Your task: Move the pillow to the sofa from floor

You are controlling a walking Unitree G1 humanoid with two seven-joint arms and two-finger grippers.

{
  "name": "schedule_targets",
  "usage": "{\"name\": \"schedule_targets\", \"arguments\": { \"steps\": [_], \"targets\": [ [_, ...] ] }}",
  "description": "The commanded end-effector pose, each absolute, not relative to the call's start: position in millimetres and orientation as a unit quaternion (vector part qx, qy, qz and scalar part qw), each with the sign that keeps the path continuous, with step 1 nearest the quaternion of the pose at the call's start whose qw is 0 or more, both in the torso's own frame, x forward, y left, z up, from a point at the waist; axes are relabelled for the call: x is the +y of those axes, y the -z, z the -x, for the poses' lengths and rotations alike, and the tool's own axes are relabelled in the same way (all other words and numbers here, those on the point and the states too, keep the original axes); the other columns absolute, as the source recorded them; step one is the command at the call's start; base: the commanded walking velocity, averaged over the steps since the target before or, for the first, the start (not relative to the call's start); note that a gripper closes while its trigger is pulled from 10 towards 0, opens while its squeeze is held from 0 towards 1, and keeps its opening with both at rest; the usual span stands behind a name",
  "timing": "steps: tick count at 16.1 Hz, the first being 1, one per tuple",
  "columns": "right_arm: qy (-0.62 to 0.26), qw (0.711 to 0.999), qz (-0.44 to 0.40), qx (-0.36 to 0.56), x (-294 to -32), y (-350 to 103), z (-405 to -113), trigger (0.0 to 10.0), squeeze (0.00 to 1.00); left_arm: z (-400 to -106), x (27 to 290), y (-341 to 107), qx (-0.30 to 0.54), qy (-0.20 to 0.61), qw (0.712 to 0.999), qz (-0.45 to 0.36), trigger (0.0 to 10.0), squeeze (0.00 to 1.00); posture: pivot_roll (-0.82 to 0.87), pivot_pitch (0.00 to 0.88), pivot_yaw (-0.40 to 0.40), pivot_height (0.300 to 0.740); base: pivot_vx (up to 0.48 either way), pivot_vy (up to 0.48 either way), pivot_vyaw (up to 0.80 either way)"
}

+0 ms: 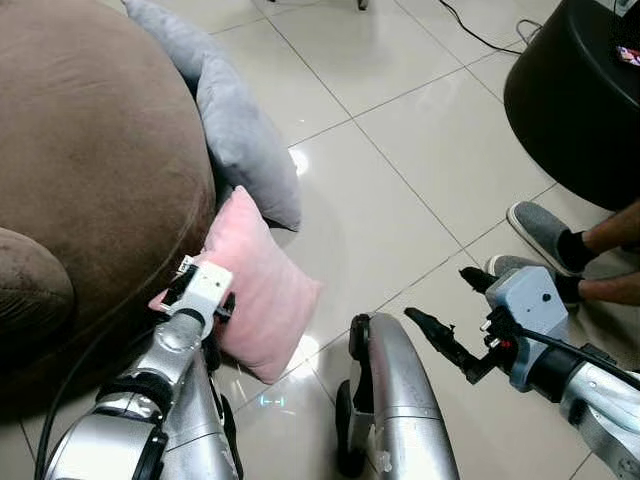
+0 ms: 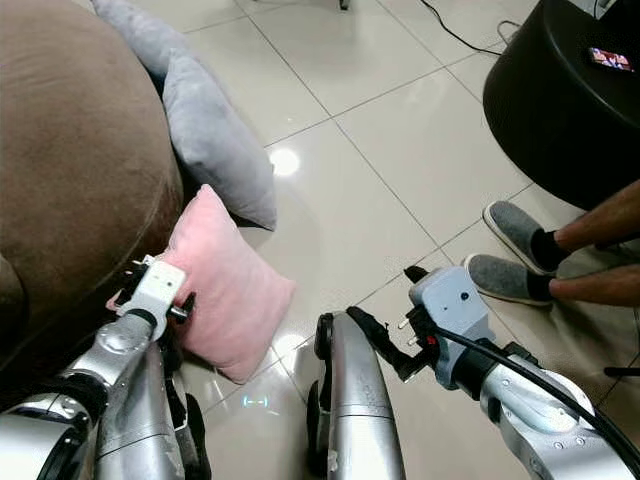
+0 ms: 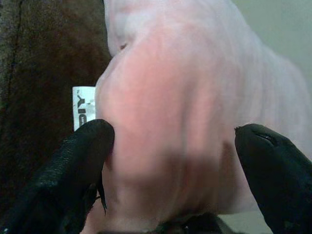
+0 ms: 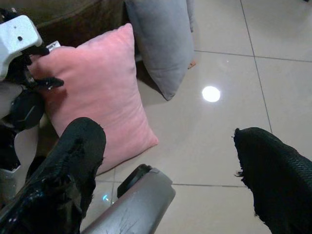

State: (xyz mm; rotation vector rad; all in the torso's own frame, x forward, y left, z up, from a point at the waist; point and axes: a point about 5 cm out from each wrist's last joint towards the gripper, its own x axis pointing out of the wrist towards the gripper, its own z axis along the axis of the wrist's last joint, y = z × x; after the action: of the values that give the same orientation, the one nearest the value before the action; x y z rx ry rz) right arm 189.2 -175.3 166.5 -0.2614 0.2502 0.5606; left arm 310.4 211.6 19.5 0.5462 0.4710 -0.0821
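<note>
Left pincer point(image 3: 170, 146) astride pink pillow point(image 3: 195, 87), white tag point(image 3: 83, 106) beside its finger.

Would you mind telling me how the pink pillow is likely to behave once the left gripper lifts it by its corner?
The pink pillow looks plump and soft, so it is probably light but floppy, sagging below the left gripper. Its fabric bulges between the fingers, which suggests it compresses easily and could slip from a shallow pinch. Leaning on the brown sofa, it may flop over if nudged.

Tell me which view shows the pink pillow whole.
The right wrist view: the pillow appears almost entire, leaning on the sofa with its bottom on the floor. The eye views show it partly behind the left gripper. The left wrist view has just a large part of it, reaching well beyond the open jaws.
</note>
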Motion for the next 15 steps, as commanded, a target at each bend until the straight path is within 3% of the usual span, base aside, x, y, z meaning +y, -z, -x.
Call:
{"name": "schedule_targets", "arguments": {
  "steps": [1, 6, 10, 12, 13, 15],
  "targets": [
    [-0.264, 0.947, 0.13, 0.129, -180, -169, -184, 10.0, 0.0, -305, 212, -12, 0.249, 0.031, 0.93, -0.267, 10.0, 0.12, -0.23, 0.339, -0.126, 0.531, 0.0, 0.0, 0.0],
    [-0.236, 0.956, 0.11, 0.132, -183, -166, -181, 10.0, 0.0, -314, 222, -27, 0.213, -0.016, 0.958, -0.193, 10.0, 0.09, -0.21, 0.349, -0.118, 0.531, 0.0, 0.0, 0.0],
    [-0.206, 0.966, 0.089, 0.13, -183, -154, -182, 10.0, 0.0, -319, 213, -45, 0.112, 0.029, 0.988, -0.102, 10.0, 0.09, -0.14, 0.297, -0.086, 0.531, 0.0, 0.0, 0.0],
    [-0.201, 0.969, 0.074, 0.124, -180, -147, -183, 10.0, 0.0, -311, 197, -62, 0.018, 0.098, 0.991, -0.09, 10.0, 0.09, -0.1, 0.261, -0.07, 0.531, 0.0, 0.0, 0.0],
    [-0.194, 0.972, 0.063, 0.117, -178, -142, -185, 10.0, 0.0, -289, 186, -82, -0.037, 0.122, 0.99, -0.063, 10.0, 0.1, -0.06, 0.218, -0.056, 0.531, 0.0, 0.0, 0.0],
    [-0.188, 0.974, 0.055, 0.112, -176, -139, -187, 10.0, 0.0, -267, 179, -98, -0.063, 0.132, 0.987, -0.06, 10.0, 0.1, -0.03, 0.184, -0.053, 0.531, 0.0, 0.0, 0.0]
  ]
}}
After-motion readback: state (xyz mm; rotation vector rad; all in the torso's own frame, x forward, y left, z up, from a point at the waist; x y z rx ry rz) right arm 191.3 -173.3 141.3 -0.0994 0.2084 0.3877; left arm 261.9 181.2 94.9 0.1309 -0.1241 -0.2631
